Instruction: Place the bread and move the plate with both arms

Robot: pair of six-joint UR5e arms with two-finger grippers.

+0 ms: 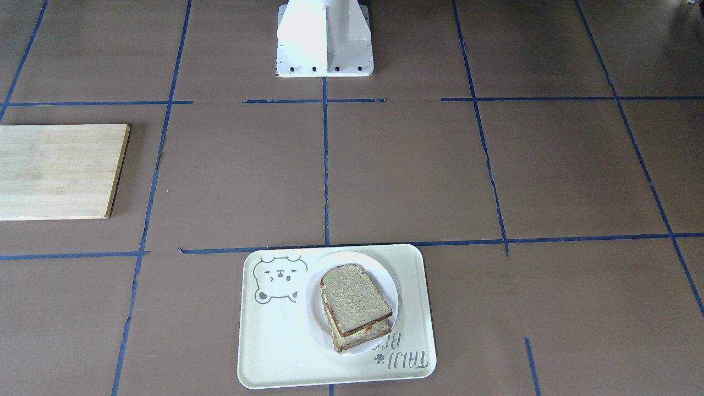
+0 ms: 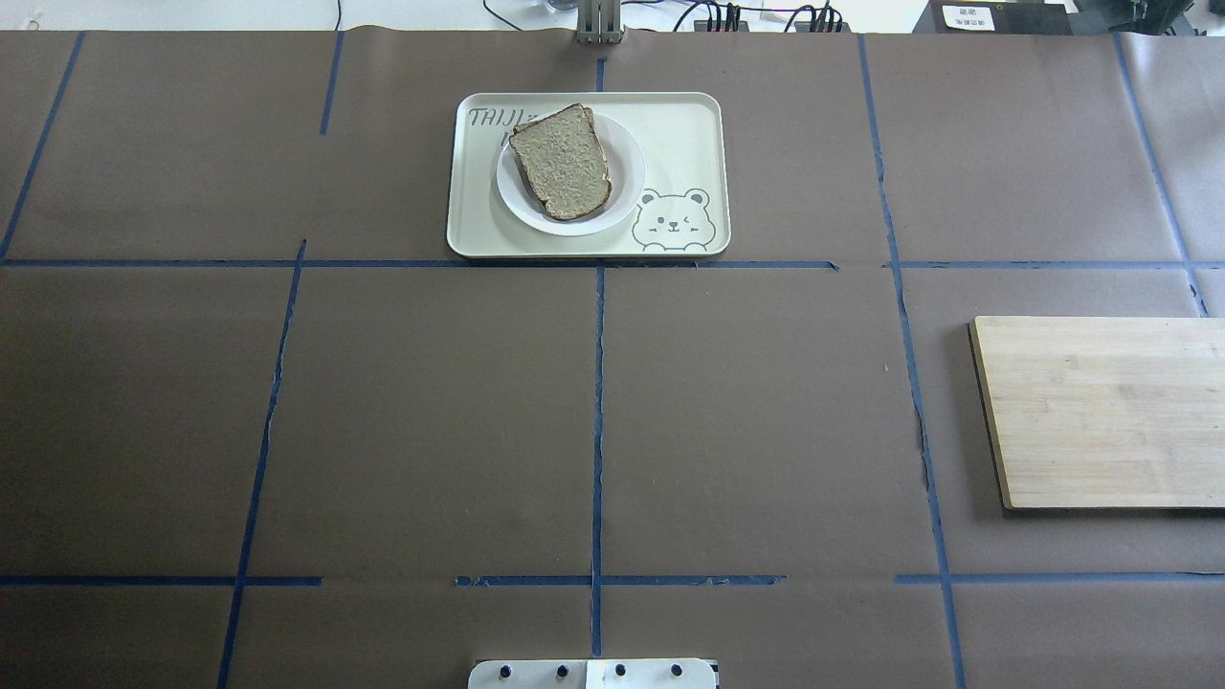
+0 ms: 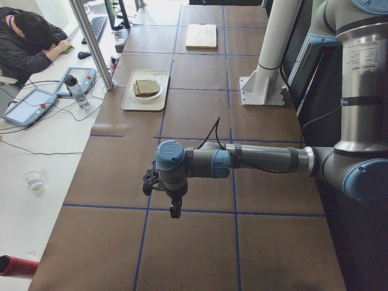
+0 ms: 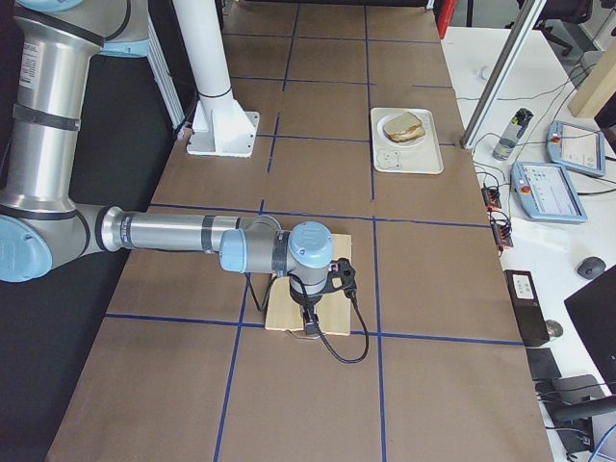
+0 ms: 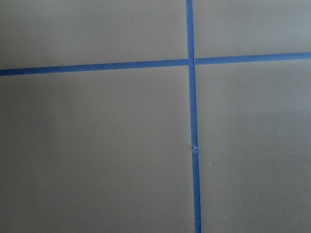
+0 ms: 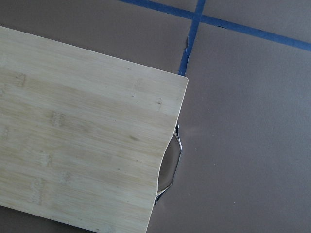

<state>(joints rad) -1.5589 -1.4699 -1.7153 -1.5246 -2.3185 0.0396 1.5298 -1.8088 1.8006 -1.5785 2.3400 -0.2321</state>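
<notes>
bread (image 1: 355, 297) sat on the plate (image 1: 392, 281), job looked done; left gripper (image 3: 174, 210) and right gripper (image 4: 310, 327) hung wide, open or closed unclear, best parked clear.

Under the fingertips of the left gripper (image 3: 174, 209) the brown table (image 2: 431, 411) lies open, whereas the wooden board (image 2: 1101, 411) lies under those of the right gripper (image 4: 310, 325) (tray (image 2: 689, 124), plate (image 2: 627, 182) and bread (image 2: 563, 163) stand well apart from both).
</notes>
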